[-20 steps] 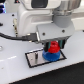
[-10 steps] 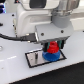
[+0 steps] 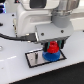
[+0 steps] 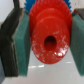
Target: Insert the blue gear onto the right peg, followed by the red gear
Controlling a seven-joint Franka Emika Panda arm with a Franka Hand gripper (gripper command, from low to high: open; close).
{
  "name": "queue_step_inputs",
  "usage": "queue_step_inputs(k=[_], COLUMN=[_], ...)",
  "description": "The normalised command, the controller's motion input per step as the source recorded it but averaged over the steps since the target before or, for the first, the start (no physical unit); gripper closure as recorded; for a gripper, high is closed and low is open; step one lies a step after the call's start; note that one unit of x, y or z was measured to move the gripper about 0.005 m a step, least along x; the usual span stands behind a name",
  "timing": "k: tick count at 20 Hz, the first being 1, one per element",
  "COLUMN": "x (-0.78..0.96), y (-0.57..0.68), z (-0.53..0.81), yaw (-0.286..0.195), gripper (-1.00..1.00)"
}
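Red gear, toothed, round-holed, clamped between tool pads above blue gear.

Lighting: we record bright, even light; the white table nearly washes out. Sharpness: we note both views coarse and soft. Wrist view: the red gear fills it, edges blurred.

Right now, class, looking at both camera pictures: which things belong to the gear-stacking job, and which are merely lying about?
Belongs to the job:
round red toothed gear, gripped between the jaws
flat blue toothed gear, beneath it
grey black-edged rectangular plate under both
robot gripper with its black cable

Lying about:
nothing plain to see
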Motion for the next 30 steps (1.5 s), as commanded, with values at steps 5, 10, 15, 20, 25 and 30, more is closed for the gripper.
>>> queue_step_inputs(k=[5,10,15,20,25,30], x=[0.04,0.15,0.30,0.23,0.07,0.03], y=[0.00,0.00,0.00,0.00,0.00,0.06], z=[0.46,0.00,-0.21,-0.33,-0.28,0.18], yaw=[0.000,0.000,0.000,0.000,0.000,0.000], gripper=[1.00,1.00,1.00,1.00,1.00,-1.00])
